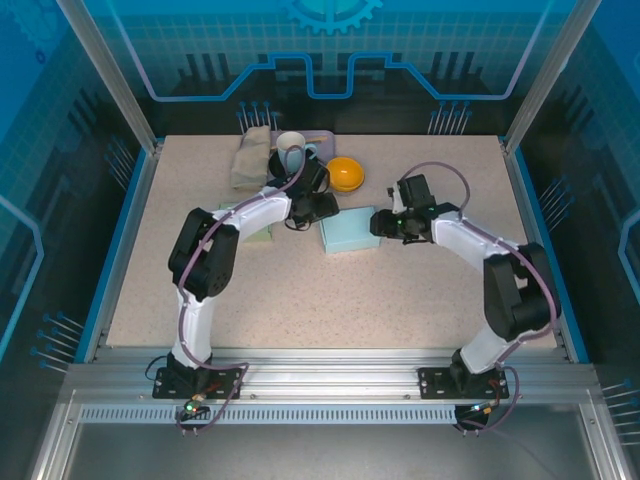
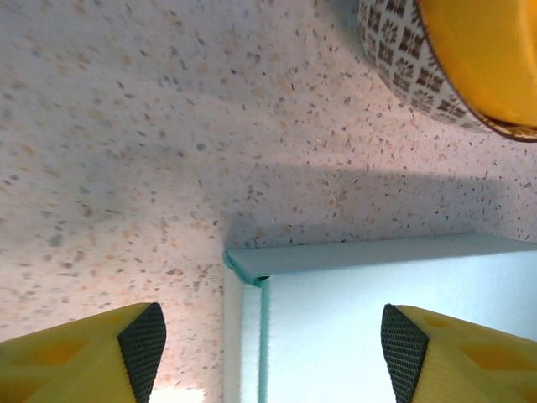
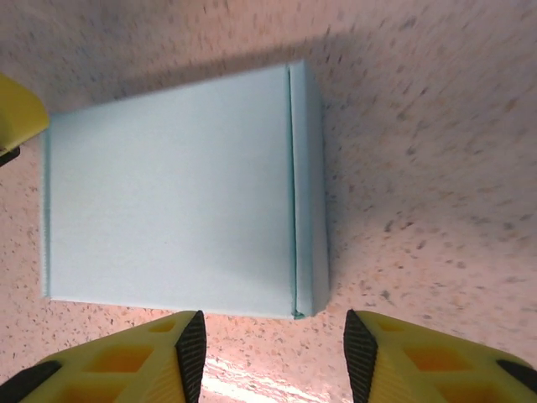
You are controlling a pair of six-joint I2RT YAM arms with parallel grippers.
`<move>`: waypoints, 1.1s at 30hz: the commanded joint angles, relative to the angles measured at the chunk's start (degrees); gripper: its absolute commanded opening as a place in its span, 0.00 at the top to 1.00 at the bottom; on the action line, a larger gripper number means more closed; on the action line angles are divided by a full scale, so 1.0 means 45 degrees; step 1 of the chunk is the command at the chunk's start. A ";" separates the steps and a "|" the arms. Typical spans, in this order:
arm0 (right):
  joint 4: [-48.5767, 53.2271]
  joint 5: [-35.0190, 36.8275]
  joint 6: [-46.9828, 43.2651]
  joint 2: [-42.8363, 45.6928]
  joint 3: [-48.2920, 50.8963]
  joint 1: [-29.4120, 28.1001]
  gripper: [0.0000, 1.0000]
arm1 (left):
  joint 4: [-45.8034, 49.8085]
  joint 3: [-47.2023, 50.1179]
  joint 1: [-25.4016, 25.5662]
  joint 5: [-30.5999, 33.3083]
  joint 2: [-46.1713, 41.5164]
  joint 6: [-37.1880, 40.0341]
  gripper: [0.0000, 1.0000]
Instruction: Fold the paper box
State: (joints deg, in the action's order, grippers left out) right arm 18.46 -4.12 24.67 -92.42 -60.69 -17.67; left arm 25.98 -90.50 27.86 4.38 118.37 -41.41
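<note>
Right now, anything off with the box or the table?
The pale blue folded paper box lies closed and flat on the speckled table. One oddity: in the left wrist view, a flap edge at one corner pokes slightly past the lid and is not flush.

table [image 1: 300, 300] far edge | beige cloth [image 1: 250, 158] | light blue mug [image 1: 290, 152] | orange bowl [image 1: 346, 174], patterned outside

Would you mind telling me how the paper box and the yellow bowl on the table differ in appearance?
Shape: the paper box is flat and rectangular with straight edges; the bowl is round.
Colour: the box is plain pale blue; the bowl is yellow inside, brown-and-white patterned outside.
Place: the box lies around the middle of the table; the bowl sits farther back.
Both rest on the speckled surface, not touching.
</note>
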 commanded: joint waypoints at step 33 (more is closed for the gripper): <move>-1.5964 0.1795 -0.4738 0.2305 0.9674 0.3805 0.00 | -1.2575 1.7755 -0.4216 0.5517 -1.4216 0.8016 0.01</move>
State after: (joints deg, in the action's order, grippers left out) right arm -41.80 7.77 5.30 -78.89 -19.11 -1.06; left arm -22.83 -10.52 11.40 32.60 52.73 -6.11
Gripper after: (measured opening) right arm 0.997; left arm 0.990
